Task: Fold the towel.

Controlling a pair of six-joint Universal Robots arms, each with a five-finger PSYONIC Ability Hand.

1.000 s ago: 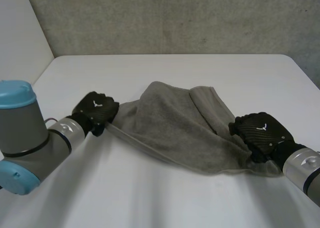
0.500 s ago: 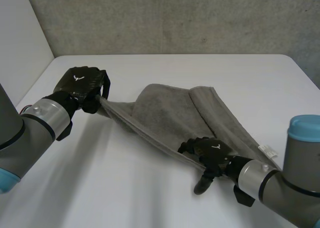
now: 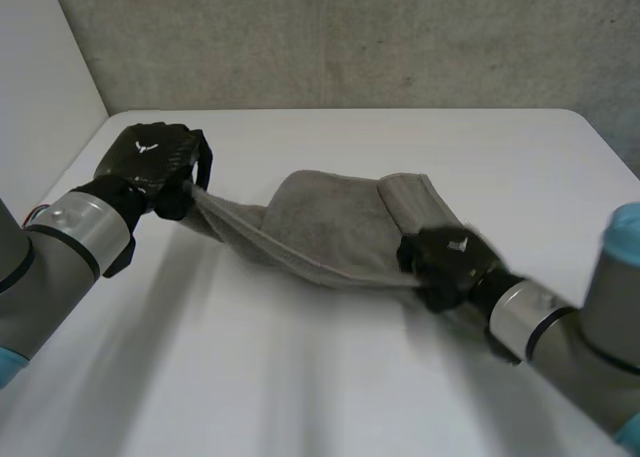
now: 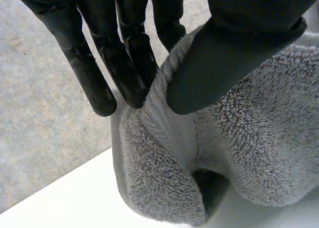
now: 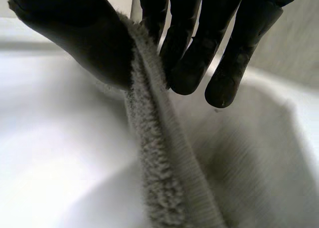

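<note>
Limp grey terry towel [image 3: 322, 227], likely light; hems grip best. Left hand [image 3: 150, 158] pinches its ten-o'clock corner, right hand [image 3: 447, 262] its four-o'clock edge.

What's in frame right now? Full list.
towel: 1, grey, bunched mid-table, stretched between the hands
table: 1, white, under the towel
wall: 1, grey, behind the table
left hand: 1, black, thumb and fingers pinching the towel's left end
right hand: 1, black, thumb and fingers pinching the towel's near edge
arms: 2, grey with light-blue caps, one at each near side
</note>
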